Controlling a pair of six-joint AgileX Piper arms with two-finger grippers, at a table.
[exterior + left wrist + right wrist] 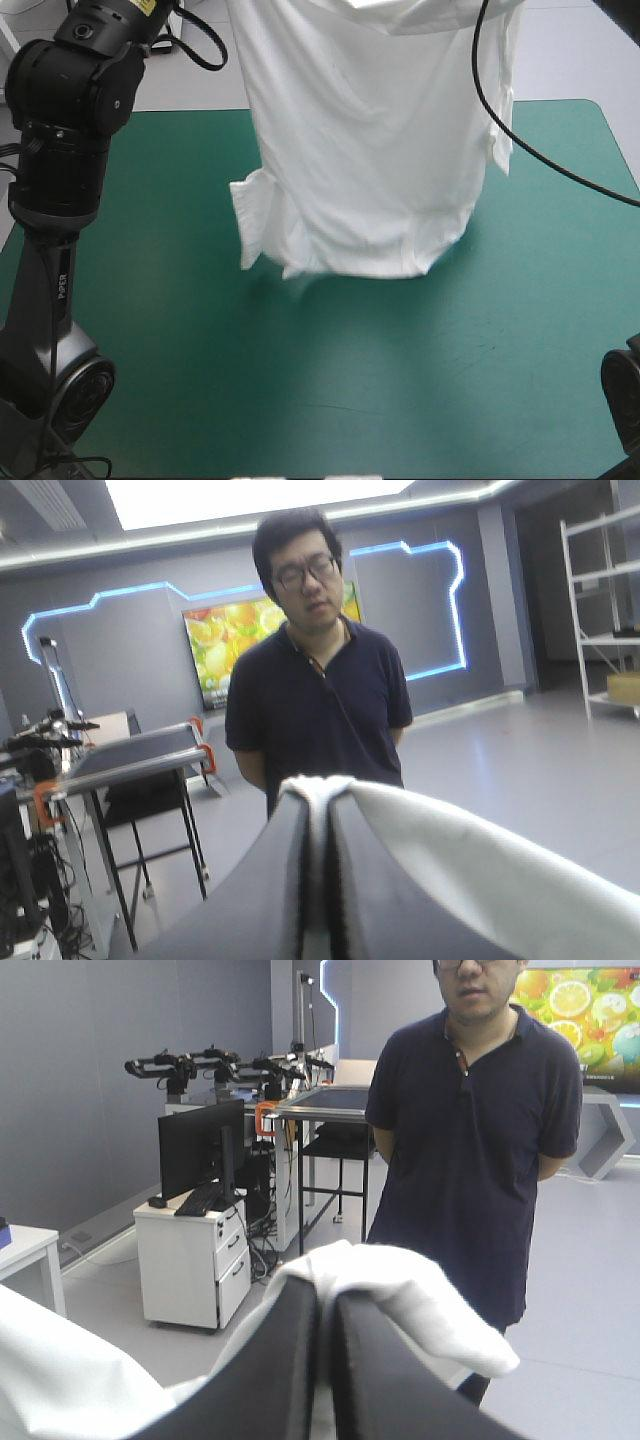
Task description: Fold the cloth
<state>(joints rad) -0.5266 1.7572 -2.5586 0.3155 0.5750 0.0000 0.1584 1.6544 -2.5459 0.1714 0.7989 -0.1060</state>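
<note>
Nearest to me the flat teal-green covered surface (300,400) lay bare; that open stretch looked, to my eye, like room kept for laying the garment down. Above its middle hung the white short-sleeved fabric T-shirt (370,150), lifted into the air and draped as one broad sheet; its lowest edge sat just over the cover with a shadow beneath it, and I could not tell whether it brushed the cover or hung free. One short sleeve (250,225) dangled at the low corner on the left arm's side, curled in on itself; the cloth there was far from smooth.

The jointed black left arm (65,130) stood raised beside the sheet, reaching up past where the overhead view ended. Higher and farther off, the left hand (318,790), two broad black fin-shaped fingers, was pressed all but together, pinching a ridge of the T-shirt at its tips, the white cloth falling away to one side; the right hand (325,1295), built alike, pinched a bunched fold that bulged over its tips.

Both held high and apart, I judged, so that the cloth's own weight would draw the creases out before it was lowered flat; the folding proper had not begun; so thin a pinch might slip.
</note>
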